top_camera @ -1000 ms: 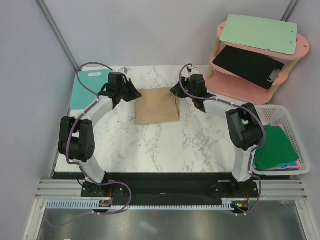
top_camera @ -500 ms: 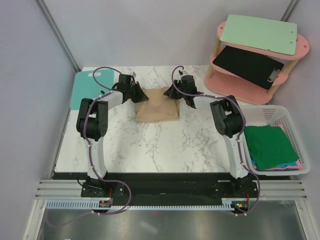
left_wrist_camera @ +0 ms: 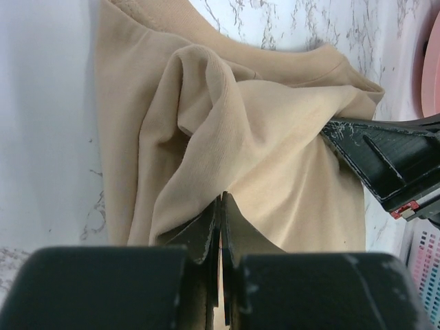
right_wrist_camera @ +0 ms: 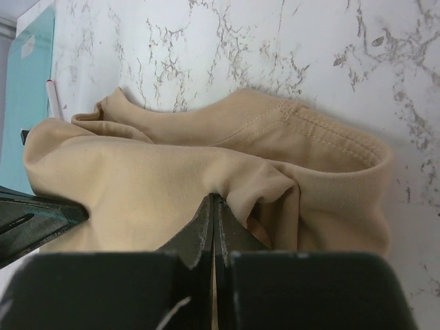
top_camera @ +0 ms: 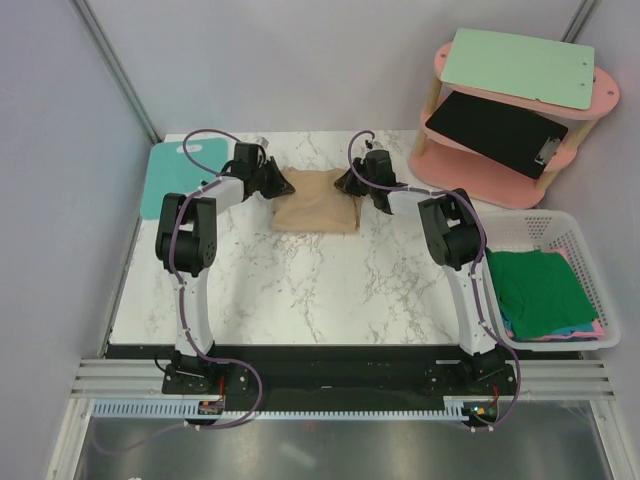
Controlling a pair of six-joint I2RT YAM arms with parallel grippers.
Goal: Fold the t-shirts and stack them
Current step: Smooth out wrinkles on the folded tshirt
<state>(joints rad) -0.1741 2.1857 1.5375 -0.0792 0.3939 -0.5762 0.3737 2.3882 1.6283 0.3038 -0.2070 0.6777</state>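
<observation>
The left fingers (left_wrist_camera: 203,232) are seen pressed together on a pinched ridge of the light tan-beige cloth t-shirt (left_wrist_camera: 275,137). The right fingers (right_wrist_camera: 200,230) are likewise closed on a fold of it at the opposite side. The two pairs face each other across the garment at its far corners, so the cloth is gathered and bunched between them, with loose creases running from each pinch. The t-shirt is lying partly folded on the white marbled bench (top_camera: 300,290), near its far edge and midway between the arms.

The fabric is judged to be light, soft and limp. No shape will be kept when it is lifted, and sagging between the two holds is to be expected. A hold at the edges or corners, taken through all layers, is judged best, since a thin pinch may slip.

A green t-shirt (top_camera: 540,290) is lying in the white plastic basket (top_camera: 560,222) at the right, well apart from both pairs of fingers.
</observation>
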